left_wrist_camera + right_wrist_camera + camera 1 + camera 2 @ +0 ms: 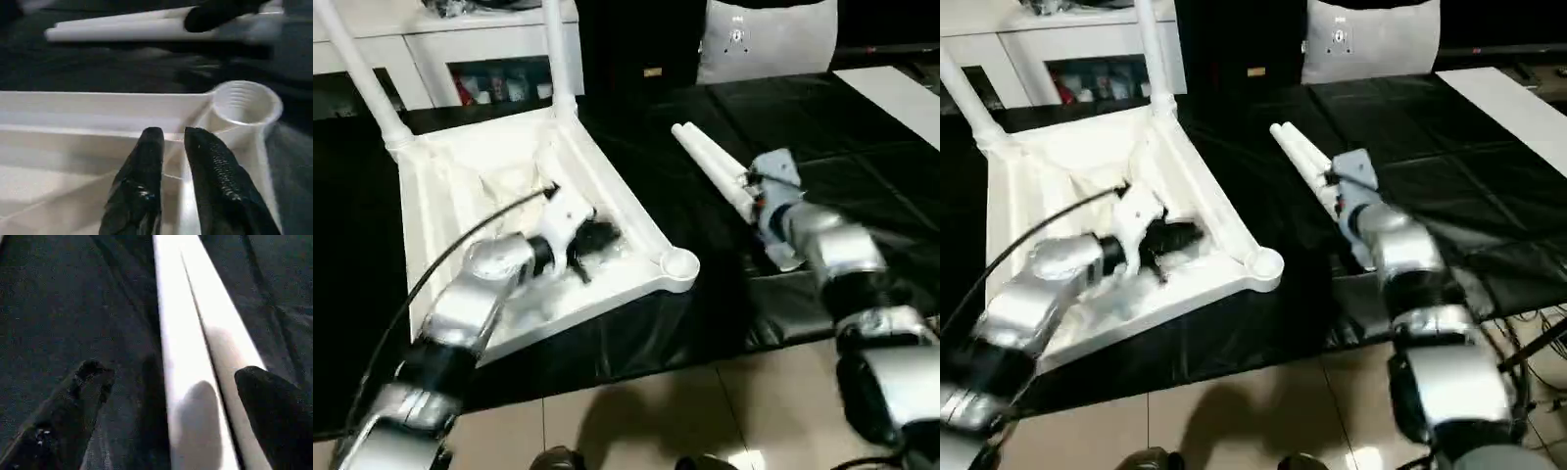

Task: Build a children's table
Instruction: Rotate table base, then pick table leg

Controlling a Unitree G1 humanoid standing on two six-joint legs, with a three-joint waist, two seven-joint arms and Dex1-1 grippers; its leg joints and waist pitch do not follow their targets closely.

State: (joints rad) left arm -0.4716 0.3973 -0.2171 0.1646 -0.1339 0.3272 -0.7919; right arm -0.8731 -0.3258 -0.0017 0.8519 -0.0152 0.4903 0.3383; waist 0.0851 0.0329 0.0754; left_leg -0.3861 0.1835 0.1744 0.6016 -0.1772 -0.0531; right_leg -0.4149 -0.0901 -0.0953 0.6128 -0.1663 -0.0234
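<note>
The upturned tabletop (509, 186) lies on the black desk (862, 157), two legs (558, 49) standing in its far sockets. The left gripper (173, 139), jaws slightly parted and empty, hovers inside it near an empty socket (680, 262). The right gripper (168, 382) spreads wide jaws around two loose legs (710, 162) lying beside the tabletop

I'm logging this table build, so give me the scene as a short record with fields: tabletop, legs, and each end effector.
tabletop: white tabletop upside down on the black work table
fitted legs: two legs stand in the far corner sockets
empty socket: near corner socket has no leg
loose legs: two loose legs lie side by side beside the tabletop
left end effector: over the ribbed underside, fingers slightly parted
right end effector: open, straddling the loose legs
</note>
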